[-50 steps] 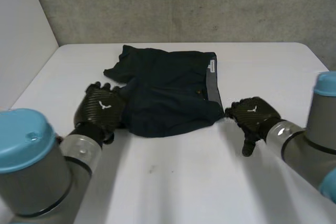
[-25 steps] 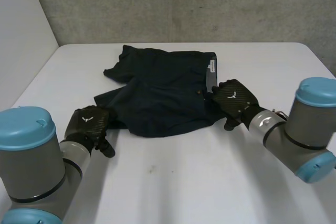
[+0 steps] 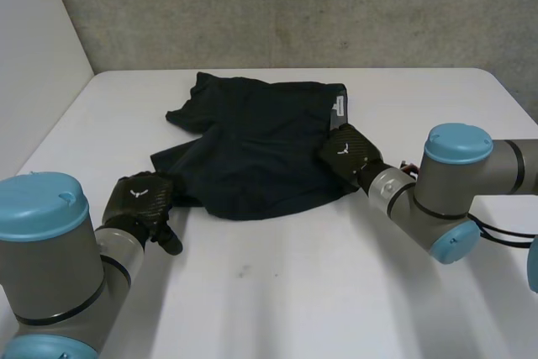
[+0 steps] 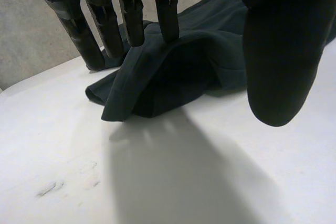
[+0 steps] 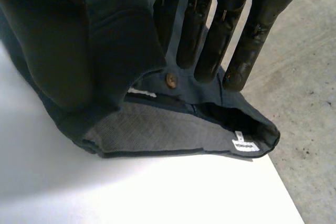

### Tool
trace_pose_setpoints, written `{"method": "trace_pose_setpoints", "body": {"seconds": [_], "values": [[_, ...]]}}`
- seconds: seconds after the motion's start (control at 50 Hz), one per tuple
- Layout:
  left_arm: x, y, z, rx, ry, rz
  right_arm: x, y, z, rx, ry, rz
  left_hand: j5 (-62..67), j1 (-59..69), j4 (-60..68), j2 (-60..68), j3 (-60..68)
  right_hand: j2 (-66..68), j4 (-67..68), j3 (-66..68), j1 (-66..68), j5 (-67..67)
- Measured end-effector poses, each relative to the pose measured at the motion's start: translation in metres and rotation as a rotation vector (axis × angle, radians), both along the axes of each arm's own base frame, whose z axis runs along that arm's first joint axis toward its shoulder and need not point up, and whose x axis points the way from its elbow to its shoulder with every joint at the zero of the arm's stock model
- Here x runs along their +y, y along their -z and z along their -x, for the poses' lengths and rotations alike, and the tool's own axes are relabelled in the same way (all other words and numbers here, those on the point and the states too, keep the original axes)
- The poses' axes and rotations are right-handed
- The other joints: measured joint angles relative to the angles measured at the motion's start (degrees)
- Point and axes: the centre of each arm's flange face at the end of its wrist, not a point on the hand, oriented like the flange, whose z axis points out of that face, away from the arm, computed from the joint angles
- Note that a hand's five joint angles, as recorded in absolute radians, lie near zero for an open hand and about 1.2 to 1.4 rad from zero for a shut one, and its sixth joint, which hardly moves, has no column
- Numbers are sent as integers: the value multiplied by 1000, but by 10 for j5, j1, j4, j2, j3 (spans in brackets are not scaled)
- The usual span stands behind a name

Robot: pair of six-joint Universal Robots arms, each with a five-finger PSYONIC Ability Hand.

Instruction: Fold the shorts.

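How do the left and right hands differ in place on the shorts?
The left hand is at a leg hem of the shorts; the right hand is at the waistband, by the button. The left hand sits mostly over bare table; the right hand lies over cloth. The left is near the shorts' near edge, the right at their right-hand edge.

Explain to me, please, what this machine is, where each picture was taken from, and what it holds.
These are two robot arms, each ending in a black hand, at a white table. One picture looks down from a camera between the arms. The other two come from cameras on the wrists, looking along each palm. Dark shorts lie on the table. The left hand is open, its straight fingers at a leg hem. The right hand is at the waistband beside the button, and seems to pinch the cloth between thumb and straight fingers.
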Motion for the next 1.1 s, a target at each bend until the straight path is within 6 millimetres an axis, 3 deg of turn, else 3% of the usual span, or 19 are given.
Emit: {"method": "trace_pose_setpoints", "body": {"seconds": [0.24, 0.38, 0.52, 0.74, 0.96, 1.1], "values": [[0, 0, 0, 0, 1, 0, 7, -2, 3, 47, -7, 22, 0, 0, 0, 0, 0, -81, -85, -87, -65, -49], [0, 0, 0, 0, 0, 1, 13, -4, 5, 48, -23, 15, 0, 0, 0, 0, 0, 238, 237, 236, 169, 245], [0, 0, 0, 2, -3, 0, 24, -8, 8, 45, -25, -37, 0, 0, 0, 0, 0, 246, 255, 248, 175, 266], [-3, -1, -2, 5, -11, 0, 56, -57, 40, -98, 167, -201, 0, 0, 0, -1, 0, 246, 255, 248, 175, 266], [0, 2, -1, -1, -3, -10, 76, -58, 80, -146, 305, -295, 0, 0, 0, -1, 0, 246, 256, 248, 175, 266], [1, 13, 2, -15, 9, -38, 76, -55, 84, -150, 321, -301, 64, 52, 59, 54, 55, 246, 256, 248, 175, 266]]}}
